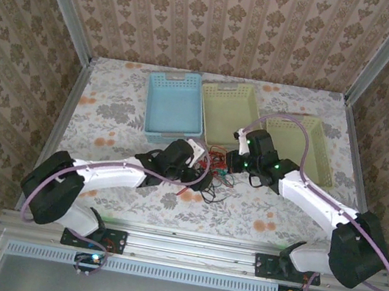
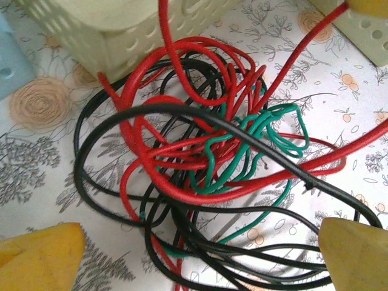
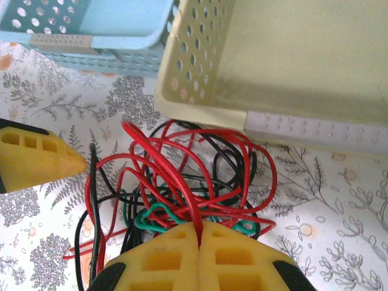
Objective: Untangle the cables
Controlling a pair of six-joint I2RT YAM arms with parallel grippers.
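At the near edge of the flower-printed surface (image 1: 111, 109) the two arms reach inward to the middle. The left pincer (image 1: 200, 170) (image 2: 201, 239) is spread as wide as it goes; its yellow fingers (image 2: 42, 257) sit on either side of the near part of the heap and clamp nothing. The right pincer (image 1: 230, 163) (image 3: 199, 227) is pressed fully together; a strand of the red cable (image 3: 160, 170) runs into the seam between its yellow fingertips and is pinched there. In the left wrist view that red cable (image 2: 303, 42) runs in a straight line from the heap to the upper right corner.

Between the two pincers lies the tangle of thin red, black and green cables (image 1: 214, 173) (image 2: 200, 157) (image 3: 182, 176); it rests on the surface at the centre, just in front of a basket's near wall. The green strands are knotted in the core; red loops cross over them; black loops ring the outside.

Just behind the heap stands a pale yellow-green perforated plastic basket (image 1: 222, 90) (image 3: 182, 60); a light blue perforated plastic basket (image 1: 148, 108) (image 3: 91, 42) stands just beside it on the left; a second yellow-green basket (image 1: 326, 160) stands to the right. Patterned wallpaper (image 1: 222, 23) closes the back.
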